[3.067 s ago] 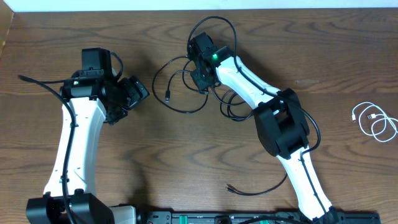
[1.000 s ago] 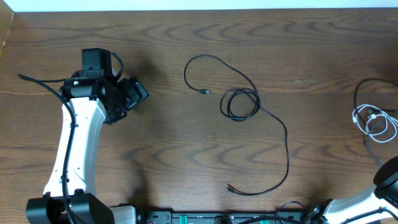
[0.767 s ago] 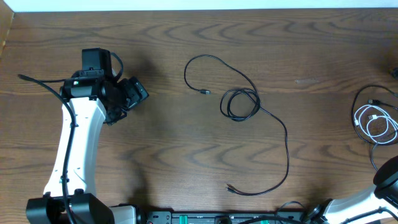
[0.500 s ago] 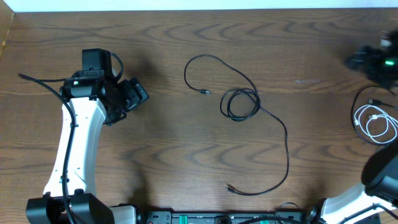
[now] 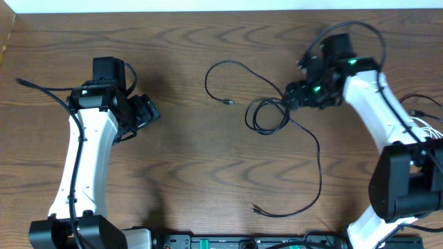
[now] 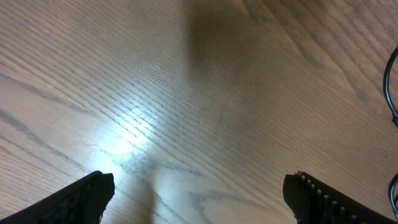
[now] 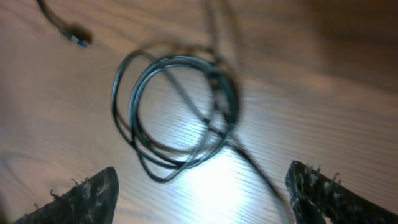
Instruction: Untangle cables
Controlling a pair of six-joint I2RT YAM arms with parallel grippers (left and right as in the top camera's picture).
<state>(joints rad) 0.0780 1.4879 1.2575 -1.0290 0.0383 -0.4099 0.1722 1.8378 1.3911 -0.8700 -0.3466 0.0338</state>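
Two black cables lie on the table. The coil (image 5: 267,115) of one sits mid-table, and one end arcs up and left to a small plug (image 5: 227,102). The long tail (image 5: 319,166) curves down to the front. My right gripper (image 5: 291,94) hovers open just right of the coil. In the right wrist view the coil (image 7: 175,112) and plug (image 7: 77,38) lie ahead of the open right gripper (image 7: 202,196), which holds nothing. My left gripper (image 5: 147,111) is open over bare wood at the left; the left wrist view shows the left gripper (image 6: 199,199) empty. A white cable (image 5: 432,128) peeks out at the right edge.
The left wrist view catches a black cord (image 6: 390,81) at its right edge. The right arm's elbow (image 5: 407,181) stands over the table's right side. The table's far edge (image 5: 221,10) runs along the top.
My right arm has swung in from the far right edge to just beside the black coil. The left gripper has shifted slightly. The coiled black cable has not moved over the last second.
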